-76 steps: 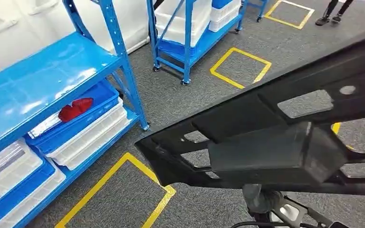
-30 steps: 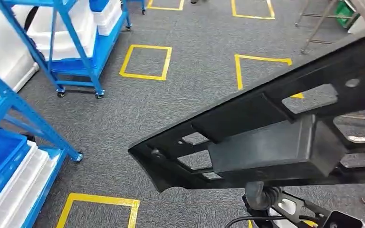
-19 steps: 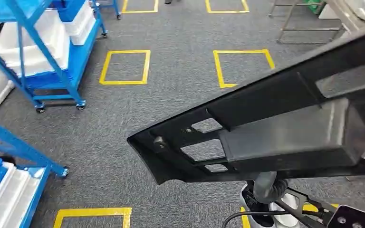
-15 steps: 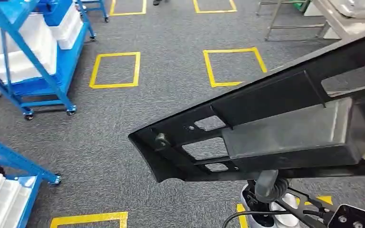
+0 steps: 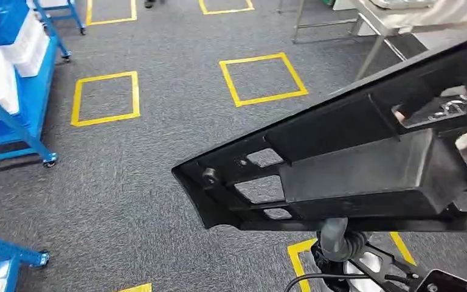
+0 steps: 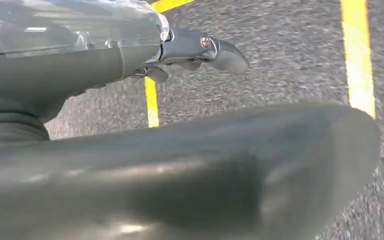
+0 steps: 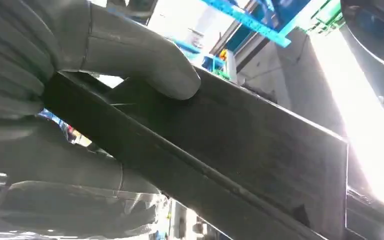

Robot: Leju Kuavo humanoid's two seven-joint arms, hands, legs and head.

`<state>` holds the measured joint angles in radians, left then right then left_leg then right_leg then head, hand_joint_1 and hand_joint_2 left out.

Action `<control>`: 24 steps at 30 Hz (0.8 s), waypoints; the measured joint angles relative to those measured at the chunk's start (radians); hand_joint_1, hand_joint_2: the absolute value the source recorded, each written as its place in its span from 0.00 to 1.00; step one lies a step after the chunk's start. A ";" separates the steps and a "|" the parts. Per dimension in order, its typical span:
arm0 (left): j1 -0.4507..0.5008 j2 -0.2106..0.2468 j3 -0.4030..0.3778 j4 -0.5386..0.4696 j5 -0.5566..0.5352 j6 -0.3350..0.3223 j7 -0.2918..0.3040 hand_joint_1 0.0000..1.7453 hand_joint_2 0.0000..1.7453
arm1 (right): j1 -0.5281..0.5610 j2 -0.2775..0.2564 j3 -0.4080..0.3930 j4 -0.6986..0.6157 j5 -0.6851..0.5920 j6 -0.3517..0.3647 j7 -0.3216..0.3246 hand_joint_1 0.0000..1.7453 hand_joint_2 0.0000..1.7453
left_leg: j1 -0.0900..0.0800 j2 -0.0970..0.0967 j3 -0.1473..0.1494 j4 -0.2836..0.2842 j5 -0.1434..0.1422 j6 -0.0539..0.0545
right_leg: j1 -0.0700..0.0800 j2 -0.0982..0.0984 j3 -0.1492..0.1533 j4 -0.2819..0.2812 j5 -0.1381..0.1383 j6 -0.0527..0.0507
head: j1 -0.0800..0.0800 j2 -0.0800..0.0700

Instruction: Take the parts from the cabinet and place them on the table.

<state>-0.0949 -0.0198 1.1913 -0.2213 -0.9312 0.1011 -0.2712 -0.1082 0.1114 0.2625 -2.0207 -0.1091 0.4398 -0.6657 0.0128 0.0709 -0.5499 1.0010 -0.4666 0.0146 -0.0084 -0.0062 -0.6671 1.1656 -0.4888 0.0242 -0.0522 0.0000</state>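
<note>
Black plastic part [image 5: 352, 164], long and slotted, spans the centre to right edge of the head view, carried above grey carpet [image 5: 158, 158]. In the right wrist view, the right hand [image 7: 55, 100] clamps its edge, thumb pressed on top. The left hand [image 6: 80, 55] lies against the part's underside; whether it grips cannot be told. Since 2.5 s ago the blue shelving [image 5: 6, 73] has slid to the left edge and a metal table [image 5: 401, 24] has entered at upper right: the robot has turned toward the drop-off.

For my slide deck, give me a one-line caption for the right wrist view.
Right hand grips the black plastic part, thumb pressed on its flat face.
</note>
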 joint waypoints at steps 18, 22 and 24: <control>0.003 -0.029 -0.052 0.002 -0.064 -0.029 0.016 0.00 0.00 | -0.014 -0.016 0.095 0.063 0.073 -0.085 0.003 1.00 1.00 | 0.017 -0.148 -0.012 0.012 -0.008 -0.050 | 0.007 0.113 0.081 -0.138 0.028 -0.037 | 0.000 0.000; -0.003 -0.040 -0.052 0.002 -0.045 -0.031 0.006 0.00 0.00 | -0.029 -0.039 0.135 0.095 0.054 -0.048 0.010 1.00 1.00 | 0.017 -0.114 -0.009 0.011 -0.002 -0.021 | 0.002 0.142 0.069 -0.144 0.034 -0.010 | 0.000 0.000; -0.003 -0.043 -0.051 0.002 -0.041 -0.034 0.005 0.00 0.00 | -0.043 -0.062 0.160 0.123 0.048 -0.044 0.006 1.00 1.00 | 0.014 -0.090 -0.005 0.006 0.000 -0.006 | 0.006 0.048 0.040 -0.078 -0.011 -0.003 | 0.000 0.000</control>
<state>-0.0982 -0.0629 1.1399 -0.2193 -0.9720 0.0671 -0.2667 -0.1513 0.0495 0.4220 -1.8981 -0.0607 0.3960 -0.6592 0.0265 -0.0192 -0.5547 1.0072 -0.4667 0.0083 -0.0021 0.0418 -0.6269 1.0878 -0.4998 0.0214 -0.0523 0.0000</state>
